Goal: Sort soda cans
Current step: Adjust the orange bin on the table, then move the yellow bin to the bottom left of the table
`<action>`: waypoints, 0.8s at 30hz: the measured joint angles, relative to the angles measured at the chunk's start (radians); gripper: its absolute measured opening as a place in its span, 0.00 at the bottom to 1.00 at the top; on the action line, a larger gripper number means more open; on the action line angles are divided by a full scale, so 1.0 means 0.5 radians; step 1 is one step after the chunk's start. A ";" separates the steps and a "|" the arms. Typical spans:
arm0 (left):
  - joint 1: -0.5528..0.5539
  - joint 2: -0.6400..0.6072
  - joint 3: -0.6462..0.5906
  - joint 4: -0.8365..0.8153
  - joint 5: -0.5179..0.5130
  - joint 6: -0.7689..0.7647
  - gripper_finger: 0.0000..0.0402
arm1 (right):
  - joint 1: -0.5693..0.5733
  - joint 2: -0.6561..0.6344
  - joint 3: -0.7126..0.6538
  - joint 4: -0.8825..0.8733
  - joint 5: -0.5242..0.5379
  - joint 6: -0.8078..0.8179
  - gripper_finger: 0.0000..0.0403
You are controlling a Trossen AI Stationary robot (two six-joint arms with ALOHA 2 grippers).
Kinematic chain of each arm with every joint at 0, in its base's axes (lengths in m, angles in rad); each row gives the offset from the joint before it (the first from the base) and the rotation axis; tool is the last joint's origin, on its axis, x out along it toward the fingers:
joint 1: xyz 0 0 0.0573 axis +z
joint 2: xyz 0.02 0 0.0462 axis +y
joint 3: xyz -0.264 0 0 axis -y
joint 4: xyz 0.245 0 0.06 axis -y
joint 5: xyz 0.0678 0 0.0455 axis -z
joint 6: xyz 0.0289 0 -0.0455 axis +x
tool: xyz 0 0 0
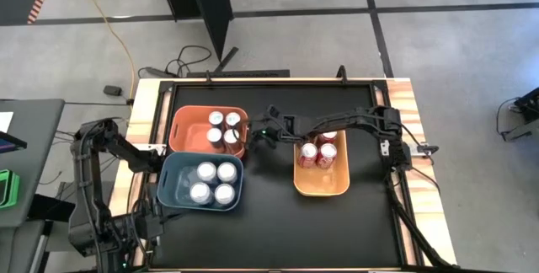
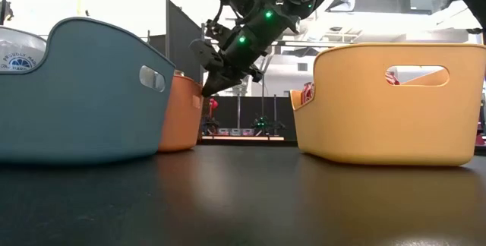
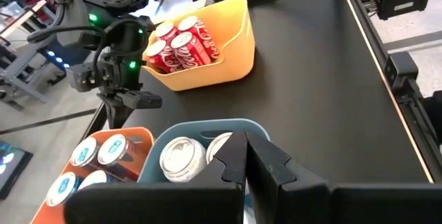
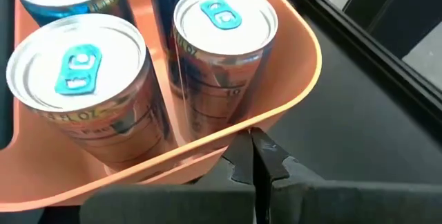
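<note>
Black table top (image 1: 278, 231) with light wooden edges, orange bin (image 1: 187, 127), blue bin (image 1: 173, 180), yellow bin (image 1: 320, 185) resting on it

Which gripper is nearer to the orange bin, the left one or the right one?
The right. The right gripper, shut, is just outside the orange bin's rim, on the side facing the yellow bin. The left gripper, also shut, hangs by the blue bin, farther off.

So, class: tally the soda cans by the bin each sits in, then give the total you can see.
Cans in the orange bin: 4
Cans in the blue bin: 4
Red cans in the yellow bin: 4, one partly under the arm
Total: 12
</note>
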 joint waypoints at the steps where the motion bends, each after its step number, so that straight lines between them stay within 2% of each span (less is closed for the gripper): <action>1: 0.000 0.000 0.000 0.000 0.000 0.000 0.00 | -0.002 0.000 0.000 0.024 -0.001 -0.010 0.01; 17: 0.000 0.000 -0.002 0.002 -0.042 0.000 0.00 | -0.093 -0.001 0.002 0.145 -0.058 -0.104 0.01; 21: 0.000 0.002 -0.026 0.004 -0.070 -0.018 0.00 | -0.048 -0.037 0.002 0.001 -0.041 -0.158 0.01; 24: 0.000 0.002 -0.026 0.014 -0.079 -0.033 0.00 | 0.013 -0.118 0.002 -0.128 0.061 -0.213 0.01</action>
